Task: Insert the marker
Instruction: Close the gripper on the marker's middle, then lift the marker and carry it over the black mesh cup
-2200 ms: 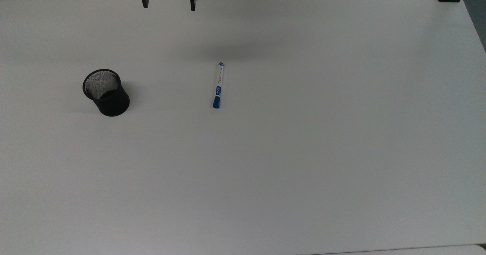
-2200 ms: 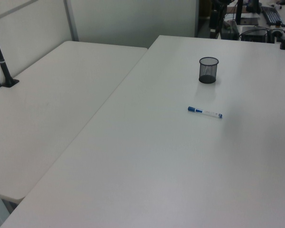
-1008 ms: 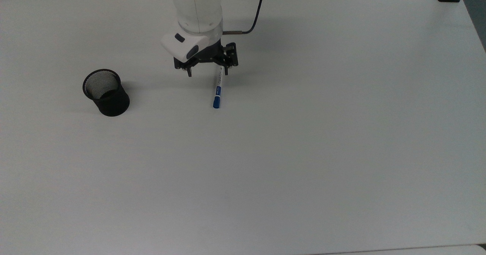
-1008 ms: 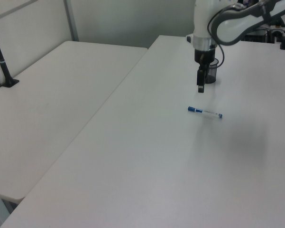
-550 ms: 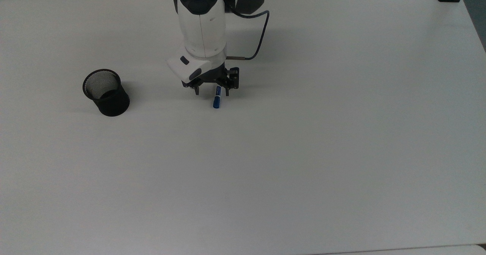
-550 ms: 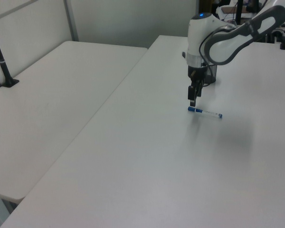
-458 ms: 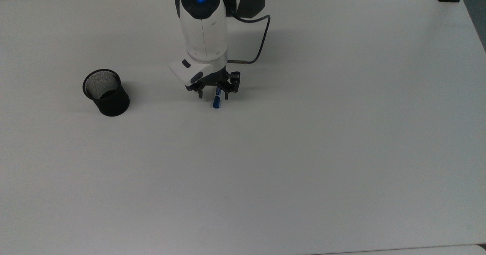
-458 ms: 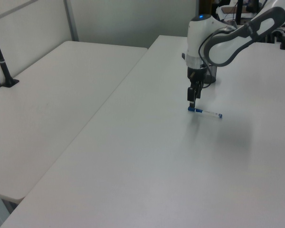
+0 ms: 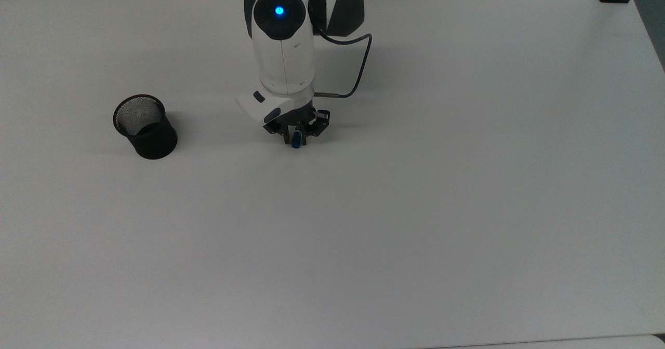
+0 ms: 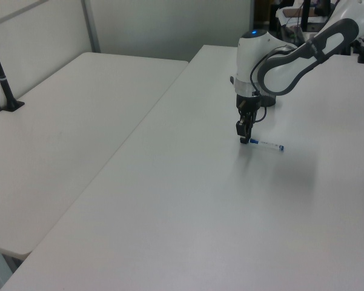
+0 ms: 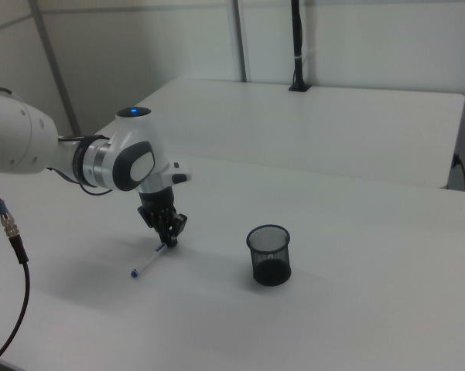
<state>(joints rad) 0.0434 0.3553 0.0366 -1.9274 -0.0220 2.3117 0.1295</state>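
1. The end effector (image 9: 294, 140) is down at the bench (image 9: 467, 183), its fingers narrowed around the capped end of the marker (image 9: 296, 142), one finger on each side of the blue cap; whether they press on it I cannot tell.
2. The marker (image 11: 148, 261) lies flat on the bench, in the far half as the top view shows it, well away from every edge.
3. The black mesh cup (image 9: 145, 126) stands upright toward the top view's left, well apart from the marker, with bare bench between them.
4. The near half of the bench and the top view's right side lie open.
5. A second white table (image 10: 60, 139) adjoins the bench along one long edge.
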